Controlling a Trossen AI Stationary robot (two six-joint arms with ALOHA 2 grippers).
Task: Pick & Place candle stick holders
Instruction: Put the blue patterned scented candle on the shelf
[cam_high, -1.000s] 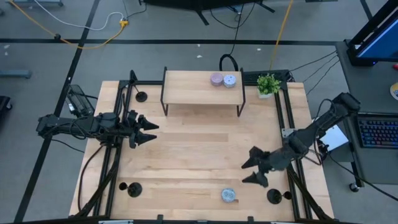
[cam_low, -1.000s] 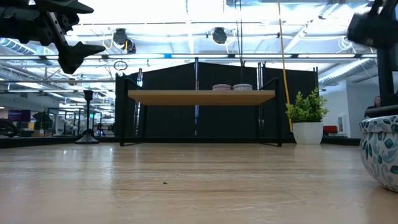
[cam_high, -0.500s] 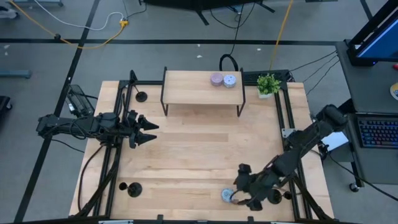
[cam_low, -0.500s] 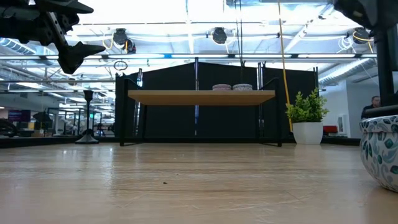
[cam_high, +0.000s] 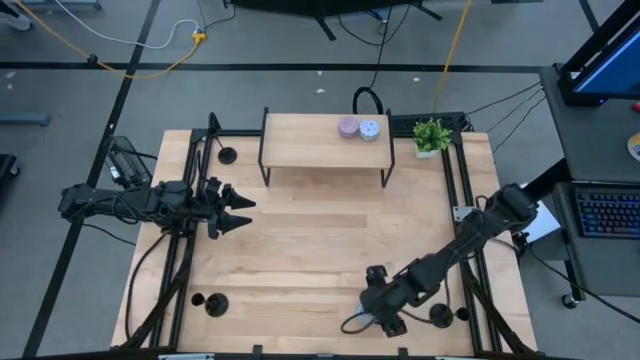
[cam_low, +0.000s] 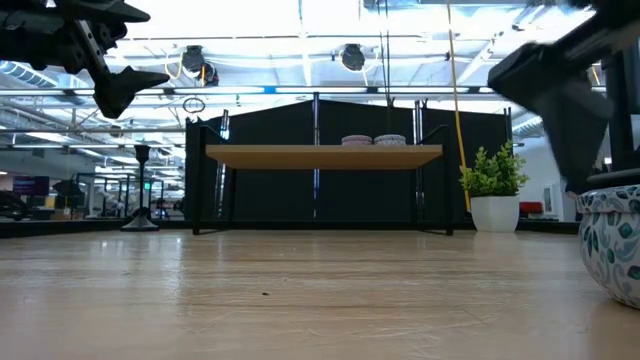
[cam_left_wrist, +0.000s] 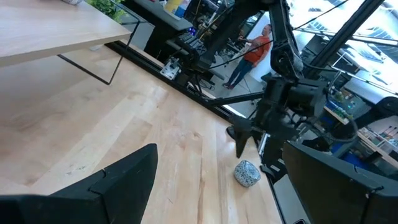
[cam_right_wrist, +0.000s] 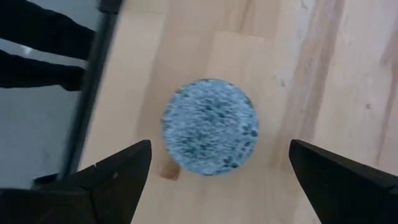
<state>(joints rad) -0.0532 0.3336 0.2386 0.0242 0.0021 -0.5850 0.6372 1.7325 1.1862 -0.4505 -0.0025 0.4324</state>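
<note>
Three black candle stick holders stand on their round bases: one at the far left (cam_high: 228, 155), one at the near left (cam_high: 212, 303), one at the near right (cam_high: 440, 315). My right gripper (cam_high: 380, 320) is open and points down over a round blue speckled pot (cam_right_wrist: 210, 126) at the table's near edge. Its fingers stand on either side of the pot, apart from it. My left gripper (cam_high: 240, 212) is open and empty above the table's left side, held level; it also shows in the low view (cam_low: 130, 80).
A low wooden shelf (cam_high: 325, 140) at the far edge carries two round candles (cam_high: 358, 128). A small potted plant (cam_high: 432, 135) stands at the far right. Black frame rails (cam_high: 462, 190) run along both sides. A person (cam_left_wrist: 249, 53) stands beyond the table.
My right gripper has gone toward the table's near edge and leftward, tipping down until it stands over the blue speckled pot, with its fingers still open. The pot has stayed where it was.
</note>
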